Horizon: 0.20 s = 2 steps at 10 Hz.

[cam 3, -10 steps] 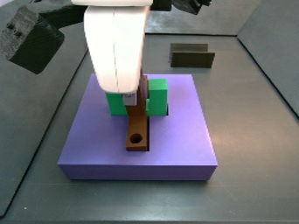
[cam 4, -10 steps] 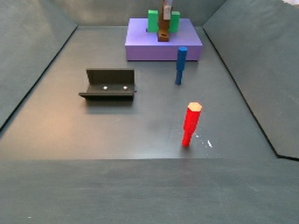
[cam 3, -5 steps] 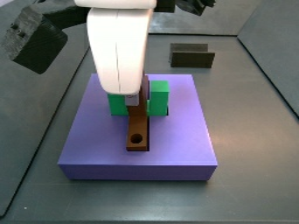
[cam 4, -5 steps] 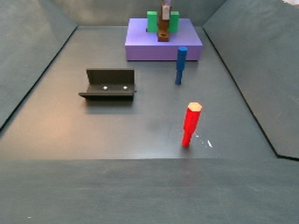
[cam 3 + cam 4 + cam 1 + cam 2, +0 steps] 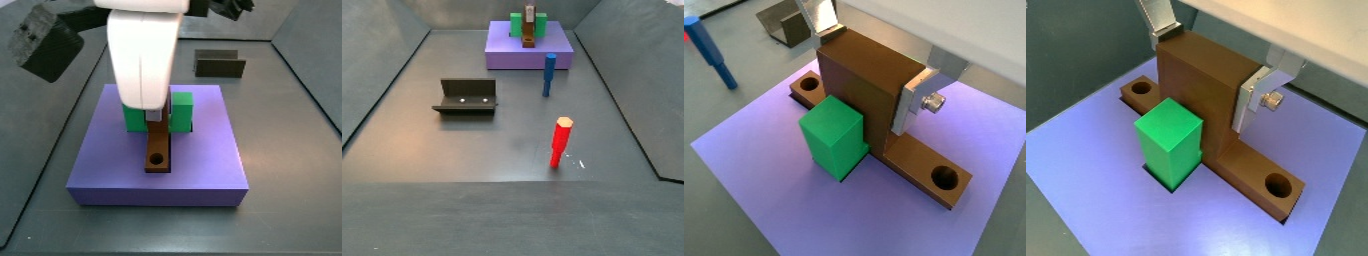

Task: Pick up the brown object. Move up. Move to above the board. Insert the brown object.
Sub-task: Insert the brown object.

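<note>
The brown object (image 5: 865, 85) stands with its thick block upright and its flat bar lying in the slot of the lavender board (image 5: 764, 180). The round holes in the bar show in both wrist views (image 5: 1275, 183). The green block (image 5: 834, 135) stands right beside it. My gripper (image 5: 869, 78) is over the board, and its silver fingers (image 5: 1256, 100) lie flat against two opposite sides of the brown block. In a side view my gripper (image 5: 154, 114) comes down onto the block behind the bar (image 5: 158, 155). The board also shows at the far end of the floor (image 5: 509, 58).
A dark fixture (image 5: 466, 97) stands on the grey floor left of centre; it also shows behind the board (image 5: 219, 65). A blue peg (image 5: 549, 75) stands just in front of the board. A red peg (image 5: 560, 143) stands nearer the front. Sloped walls ring the floor.
The arm's white body and its black camera have shifted slightly to the right in a side view. The brown object has shifted slightly too, and the green block has not moved.
</note>
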Motion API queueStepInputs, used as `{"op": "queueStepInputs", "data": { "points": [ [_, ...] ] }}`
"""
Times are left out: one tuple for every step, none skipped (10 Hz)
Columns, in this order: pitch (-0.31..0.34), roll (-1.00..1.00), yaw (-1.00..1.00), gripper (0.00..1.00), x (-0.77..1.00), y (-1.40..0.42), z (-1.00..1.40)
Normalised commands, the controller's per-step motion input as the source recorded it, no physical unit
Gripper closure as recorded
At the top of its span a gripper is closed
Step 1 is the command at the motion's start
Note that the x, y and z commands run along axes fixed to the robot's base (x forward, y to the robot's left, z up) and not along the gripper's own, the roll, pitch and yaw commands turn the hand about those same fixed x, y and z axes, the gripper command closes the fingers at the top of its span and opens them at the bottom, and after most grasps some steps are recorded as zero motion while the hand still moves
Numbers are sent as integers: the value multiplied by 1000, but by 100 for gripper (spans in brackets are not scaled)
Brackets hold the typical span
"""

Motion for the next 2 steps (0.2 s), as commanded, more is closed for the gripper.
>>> {"op": "queueStepInputs", "data": {
  "points": [
    [280,27,-397,100,369,0,-180],
    [0,0,0,100,0,0,0]
  ]
}}
